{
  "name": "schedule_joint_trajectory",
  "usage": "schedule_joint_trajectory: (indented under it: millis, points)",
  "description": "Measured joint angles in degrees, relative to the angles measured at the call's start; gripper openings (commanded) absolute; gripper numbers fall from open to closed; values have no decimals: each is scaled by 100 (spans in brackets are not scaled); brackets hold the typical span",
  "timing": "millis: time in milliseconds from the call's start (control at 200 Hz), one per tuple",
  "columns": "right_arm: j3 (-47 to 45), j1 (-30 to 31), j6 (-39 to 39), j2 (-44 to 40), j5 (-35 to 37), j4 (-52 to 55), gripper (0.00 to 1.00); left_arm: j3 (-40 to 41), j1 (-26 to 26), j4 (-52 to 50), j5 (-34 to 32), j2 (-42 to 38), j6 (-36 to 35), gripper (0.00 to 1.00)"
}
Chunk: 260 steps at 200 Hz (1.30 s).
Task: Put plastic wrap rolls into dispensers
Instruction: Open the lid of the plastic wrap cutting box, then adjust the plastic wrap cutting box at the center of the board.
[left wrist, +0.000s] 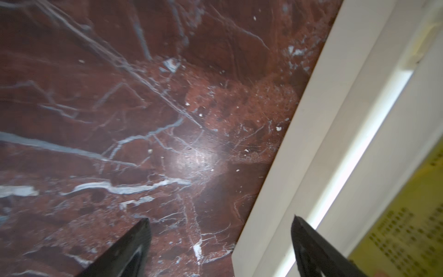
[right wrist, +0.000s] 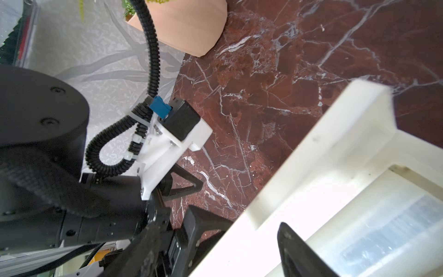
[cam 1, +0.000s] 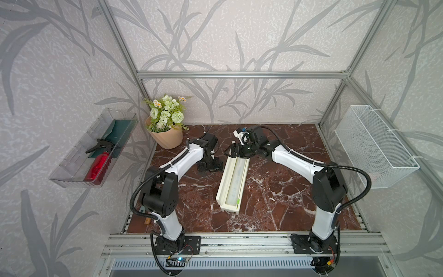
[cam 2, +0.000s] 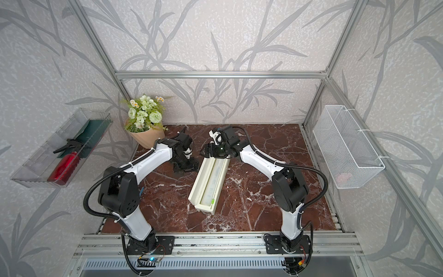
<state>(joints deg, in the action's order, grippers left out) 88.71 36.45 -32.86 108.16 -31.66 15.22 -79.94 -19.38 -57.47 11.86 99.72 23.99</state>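
Plastic wrap roll (cam 1: 236, 182) lies lengthwise in the open trough of the dispenser (cam 1: 223, 185), mid-table, with the lid standing about upright on the side of your left arm. It looks seated, with only the closing left to do. At left, your left gripper (left wrist: 220, 218) hangs low beside the box, jaws spread wide and empty, one finger over the marble table (cam 1: 275, 191) and one over the lid, likely placed to catch that edge and fold it shut. At right, your right gripper (cam 1: 236, 154) straddles the box's far end, jaws apart, one finger over the roll; they are not pinching the wall.
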Motion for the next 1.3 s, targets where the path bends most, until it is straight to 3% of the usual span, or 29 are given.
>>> schedule_joint_trajectory:
  millis: [240, 415, 580, 770, 860, 1085, 1300]
  points:
    - [-87, -20, -74, 227, -656, -391, 77, -750, 90, -516, -577, -297, -94, 90]
    - [-852, -186, -181, -35, -730, -916, 80, -1281, 22, -568, -601, -726, -136, 89]
    - [-1488, -636, -385, -437, -791, -1488, 81, -1670, -354, -549, -560, -664, -162, 84]
    - [-2227, -1276, -750, -555, -916, -2264, 80, -2573, -981, -640, -754, 358, -264, 79]
    - [-2516, -1543, -881, -494, -962, -2496, 79, -3150, -1163, -715, -807, 1019, -306, 65]
    - [-2922, -1834, -1209, -116, -1088, -3281, 75, -4588, -1333, -1093, -1014, 2459, -439, 54]
    - [-3211, -1937, -1537, 417, -1204, -3910, 63, -5058, -1423, -1235, -1091, 3032, -509, 42]
